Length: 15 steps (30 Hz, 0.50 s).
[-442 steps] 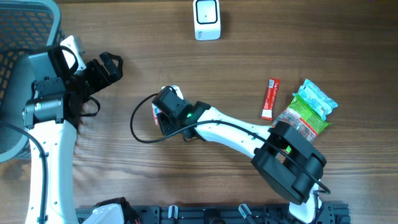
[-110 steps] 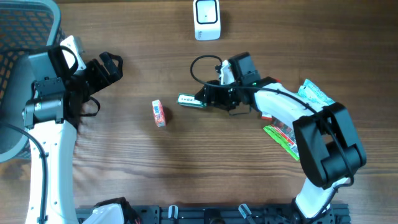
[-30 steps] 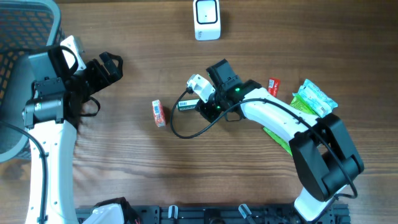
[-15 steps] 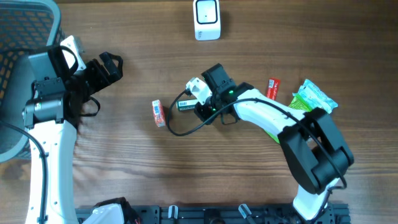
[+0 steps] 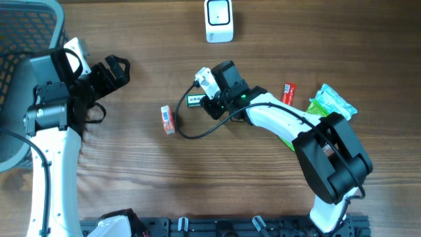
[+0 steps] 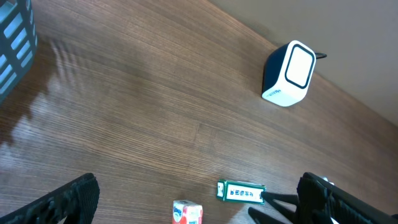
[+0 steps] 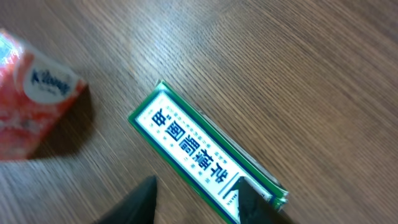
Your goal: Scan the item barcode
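Wooden table [image 5: 131, 171], two arms on it.

- Right arm [image 5: 283, 122] comes in from the near-right corner and reaches to mid-table. Its black cable [image 5: 191, 135] loops over the wood beside the wrist.
- Left arm [image 5: 49, 151] sits along the left edge, next to a grey mesh basket [image 5: 26, 26] at the far-left corner.
- Left gripper [image 6: 198, 186]: fingers spread as wide as they go, nothing between them, above bare wood.
- Barcode scanner [image 5: 218, 20], white face with dark sides, is at the middle of the far edge, well apart from everything else.
- Green snack bag [image 5: 334, 105] lies toward the right edge.
- Green-and-white flat box [image 7: 205, 149] with Chinese print – the item – lies flat at mid-table, label up, on the near side of the scanner.
- Right gripper [image 7: 196, 186]: fingers partly parted over one end of the box. One fingertip overlaps that end, the other stands clear of it on the wood – no grip on the box.
- Kleenex tissue pack [image 7: 34, 99], red and white, is near the box on its left and not touching it.
- Red sachet stick [image 5: 288, 94] lies between the right arm and the snack bag.
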### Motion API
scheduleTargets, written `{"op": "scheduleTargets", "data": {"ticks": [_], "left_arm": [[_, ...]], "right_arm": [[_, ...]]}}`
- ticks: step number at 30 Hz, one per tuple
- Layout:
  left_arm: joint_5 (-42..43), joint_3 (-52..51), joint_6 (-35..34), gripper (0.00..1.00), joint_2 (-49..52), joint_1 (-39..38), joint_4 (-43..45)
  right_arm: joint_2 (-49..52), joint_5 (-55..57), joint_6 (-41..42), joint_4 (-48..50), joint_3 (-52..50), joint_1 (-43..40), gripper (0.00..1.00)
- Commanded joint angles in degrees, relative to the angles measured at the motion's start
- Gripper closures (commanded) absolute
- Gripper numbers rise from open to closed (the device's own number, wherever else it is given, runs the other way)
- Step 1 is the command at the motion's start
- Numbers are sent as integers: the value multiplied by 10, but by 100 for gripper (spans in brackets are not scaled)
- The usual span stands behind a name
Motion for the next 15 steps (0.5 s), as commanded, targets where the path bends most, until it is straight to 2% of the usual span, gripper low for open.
{"op": "scheduleTargets", "data": {"ticks": [1,3,4,5,7,10,15], "left_arm": [[-3,8,10,0,2,3,2],[-3,8,10,0,2,3,2],[-3,8,10,0,2,3,2],[-3,8,10,0,2,3,2],[-3,8,10,0,2,3,2],[-3,8,10,0,2,3,2],[-3,8,10,0,2,3,2]], "right_arm": [[-25,20,-79,-11,24,2,20],[-45,12,-151,-15,25,2,1],[-55,12,-264,-33,25,2,0],[-55,25,-341,-48,25,2,0],[-49,35,-457,-80,24,2,3],[-33,33,-511,-75,22,1,5],[-6,27,-508,-34,22,-11,9]]}}
